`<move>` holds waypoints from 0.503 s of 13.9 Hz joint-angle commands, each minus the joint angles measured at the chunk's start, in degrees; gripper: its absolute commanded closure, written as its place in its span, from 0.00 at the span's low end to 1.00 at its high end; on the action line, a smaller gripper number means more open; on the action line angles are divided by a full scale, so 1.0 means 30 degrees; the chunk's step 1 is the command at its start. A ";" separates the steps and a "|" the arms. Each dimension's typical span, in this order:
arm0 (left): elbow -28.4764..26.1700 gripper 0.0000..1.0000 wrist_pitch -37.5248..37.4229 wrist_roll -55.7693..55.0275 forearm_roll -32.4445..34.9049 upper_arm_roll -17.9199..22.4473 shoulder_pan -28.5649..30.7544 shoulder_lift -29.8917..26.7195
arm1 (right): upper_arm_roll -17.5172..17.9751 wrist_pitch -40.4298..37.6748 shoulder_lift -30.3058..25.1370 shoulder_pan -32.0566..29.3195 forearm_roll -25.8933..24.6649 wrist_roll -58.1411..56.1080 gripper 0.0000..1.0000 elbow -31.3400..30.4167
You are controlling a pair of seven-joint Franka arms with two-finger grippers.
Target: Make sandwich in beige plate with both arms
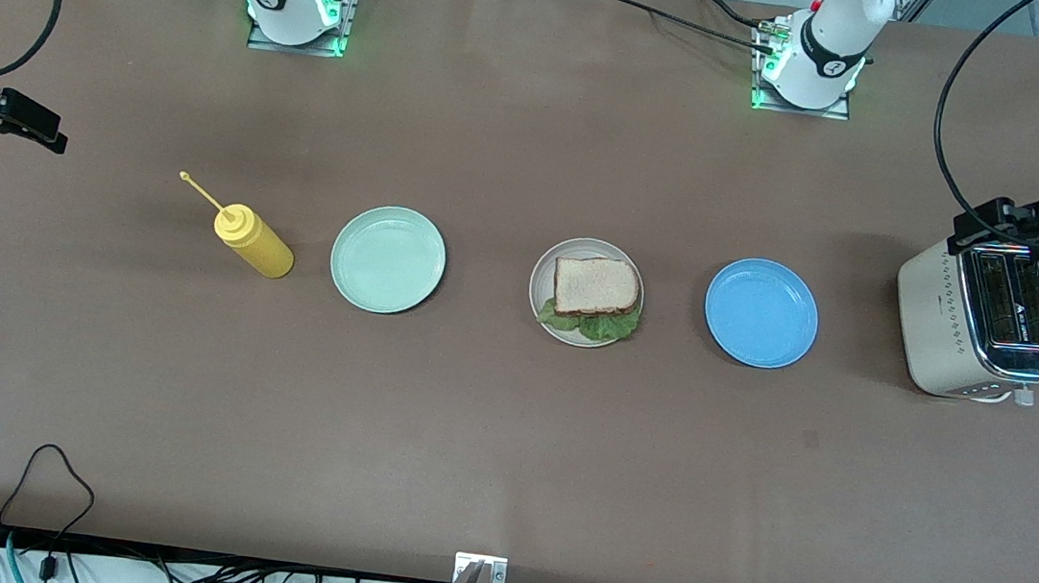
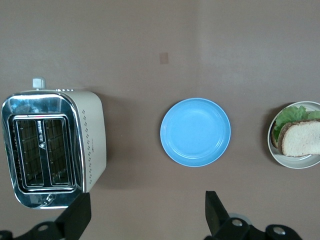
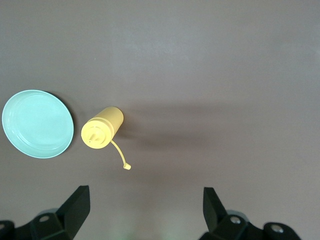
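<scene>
- Sandwich sits in the beige plate, in the middle of the table, about halfway between the edge by the robot bases and the edge by the front camera; the top bread slice lies flat and green lettuce peeks out from under it on the side toward the front camera edge.
- The job looks done, or very close to done; the step in hand seems to be pulling the arms away and leaving the food alone.
- The left gripper hangs over the table edge at the left arm's end, above the toaster; its claw is wide and holds nothing.
- The right gripper hangs over the table edge at the right arm's end, away from the yellow bottle; its claw is wide too, with nothing in it.
- To finish well, both arms should keep high and stay out at their ends; a low swing over the middle could bump the top slice and slide it off the lettuce.
- The left arm should mind the toaster right under it; a drop there could hit the shiny top.
- The mint-green plate and the blue plate stand on either side of the beige plate, well apart from it; both look bare, so nothing more seems left to carry.
- If the top slice needed a nudge, a soft push from the side would be best; a hard squeeze could squash the bread.
</scene>
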 commanded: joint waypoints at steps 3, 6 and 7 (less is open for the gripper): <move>-0.1334 0.00 -0.0239 0.0155 0.0005 -0.0230 0.0147 -0.1344 | 0.0130 0.0013 -0.0598 -0.0144 0.0242 0.0189 0.00 -0.0640; -0.1334 0.00 -0.0268 0.0155 0.0005 -0.0259 0.0118 -0.1462 | 0.0130 -0.0074 -0.0627 -0.0143 0.0213 0.0189 0.00 -0.0640; -0.1334 0.00 -0.0297 0.0155 0.0005 -0.0259 0.0118 -0.1462 | 0.0130 -0.0046 -0.0627 -0.0143 0.0242 0.0189 0.00 -0.0640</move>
